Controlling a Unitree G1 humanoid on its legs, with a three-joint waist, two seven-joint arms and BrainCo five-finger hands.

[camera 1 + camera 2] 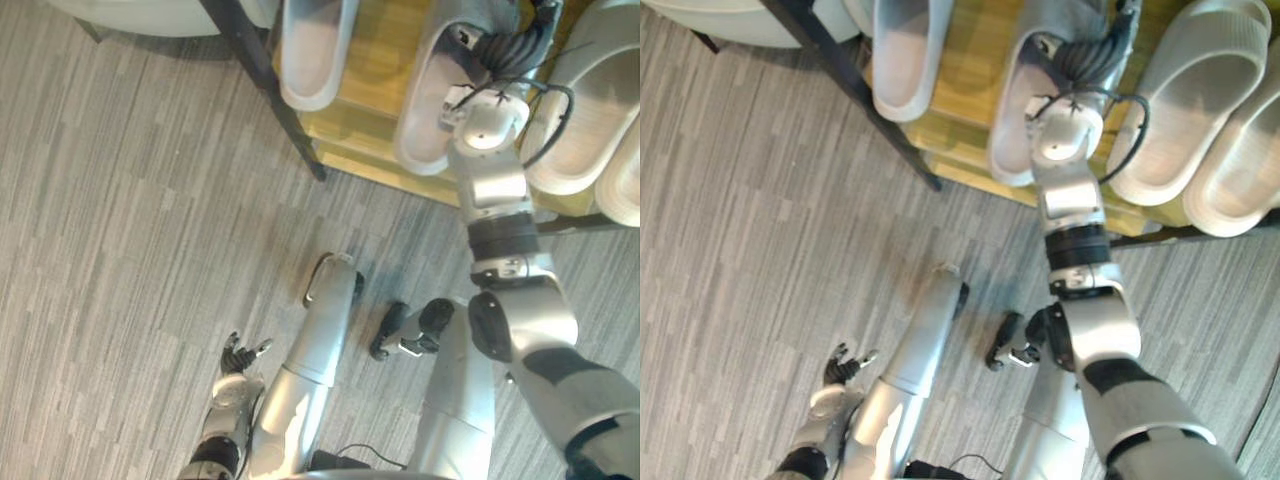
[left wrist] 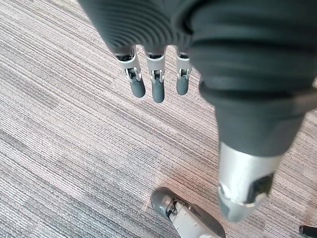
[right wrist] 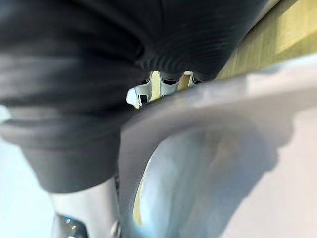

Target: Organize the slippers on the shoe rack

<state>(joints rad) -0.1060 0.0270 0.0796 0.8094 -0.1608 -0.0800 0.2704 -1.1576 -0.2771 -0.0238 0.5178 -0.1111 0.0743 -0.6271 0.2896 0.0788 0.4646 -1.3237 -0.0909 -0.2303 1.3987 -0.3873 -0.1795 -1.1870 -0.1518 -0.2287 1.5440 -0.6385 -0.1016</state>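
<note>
A pale blue-grey slipper [image 1: 428,120] lies on the wooden shelf of the shoe rack [image 1: 380,60], its heel toward me. My right hand [image 1: 505,40] reaches onto its far end; in the right wrist view the slipper's rim [image 3: 208,163] lies right against the hand [image 3: 99,59]. A matching blue-grey slipper [image 1: 315,50] lies to its left on the same shelf. Two beige ribbed slippers [image 1: 590,110] lie side by side to its right. My left hand [image 1: 240,355] hangs low over the carpet with straight fingers [image 2: 157,87], holding nothing.
The rack's black leg [image 1: 275,100] slants down to the grey striped carpet [image 1: 120,250] at the shelf's left corner. A white rounded object [image 1: 140,12] sits at the top left, beyond the rack.
</note>
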